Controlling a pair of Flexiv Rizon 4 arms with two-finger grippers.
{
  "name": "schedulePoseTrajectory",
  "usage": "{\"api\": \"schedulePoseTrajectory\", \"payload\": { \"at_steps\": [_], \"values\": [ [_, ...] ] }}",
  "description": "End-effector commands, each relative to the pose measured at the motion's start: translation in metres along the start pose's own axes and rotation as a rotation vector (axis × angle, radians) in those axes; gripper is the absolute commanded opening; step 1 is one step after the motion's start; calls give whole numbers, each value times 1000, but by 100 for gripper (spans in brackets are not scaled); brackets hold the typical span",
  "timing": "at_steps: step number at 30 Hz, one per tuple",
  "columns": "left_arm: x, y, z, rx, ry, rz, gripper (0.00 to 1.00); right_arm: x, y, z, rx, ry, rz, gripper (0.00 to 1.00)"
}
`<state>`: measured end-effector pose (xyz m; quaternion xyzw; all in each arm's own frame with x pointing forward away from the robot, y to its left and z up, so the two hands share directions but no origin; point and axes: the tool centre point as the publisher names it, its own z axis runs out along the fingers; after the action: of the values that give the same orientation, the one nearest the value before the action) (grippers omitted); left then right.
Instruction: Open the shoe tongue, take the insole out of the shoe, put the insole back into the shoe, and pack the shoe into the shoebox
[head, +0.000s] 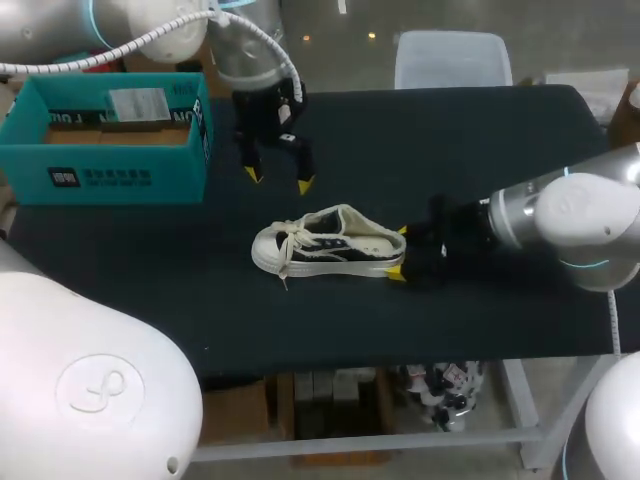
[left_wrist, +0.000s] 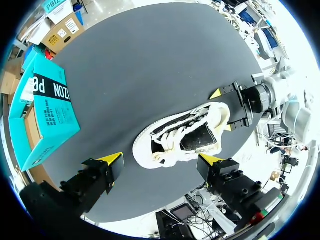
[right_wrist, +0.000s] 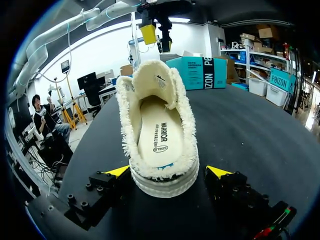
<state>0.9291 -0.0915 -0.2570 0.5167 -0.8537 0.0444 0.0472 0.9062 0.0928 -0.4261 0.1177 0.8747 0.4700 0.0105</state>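
Observation:
A cream low-top shoe lies mid-table, toe to the left, laces loose. My right gripper is open, its yellow tips either side of the heel. In the right wrist view the heel sits between those open fingers, the white insole lies inside the shoe, and the tongue stands up. My left gripper hangs open above and behind the toe, holding nothing. From the left wrist view the shoe lies below that gripper. The teal shoebox stands open at the far left.
The black table bears only the shoe and the box. Its front edge runs a short way in front of the shoe. My right arm comes in low over the table's right side.

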Motion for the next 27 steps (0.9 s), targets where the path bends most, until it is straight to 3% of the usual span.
{"api": "schedulePoseTrajectory", "payload": {
  "at_steps": [1,2,3,4,5,8,24,26,27],
  "values": [
    [5,-2,1,-5,-5,-6,100,-4,-1,6,-4,12,-1,100],
    [7,-3,2,-8,-6,-7,100,-4,-1,7,-5,13,-1,100],
    [9,-3,2,-10,-6,-8,100,-4,-1,8,-6,14,-1,84],
    [10,-3,2,-12,-6,-9,100,-3,-1,9,-6,14,-1,20],
    [12,-3,2,-17,0,-9,100,-3,-2,10,-7,15,0,0],
    [19,0,0,-35,7,39,100,-2,-4,11,-10,12,11,0],
    [19,0,0,-35,7,39,100,-2,-6,10,-16,15,16,0],
    [31,-1,4,15,-65,-101,100,-2,-6,10,-16,15,16,0],
    [37,-2,4,18,-51,-158,100,-2,-6,10,-16,15,16,0]
  ]
}}
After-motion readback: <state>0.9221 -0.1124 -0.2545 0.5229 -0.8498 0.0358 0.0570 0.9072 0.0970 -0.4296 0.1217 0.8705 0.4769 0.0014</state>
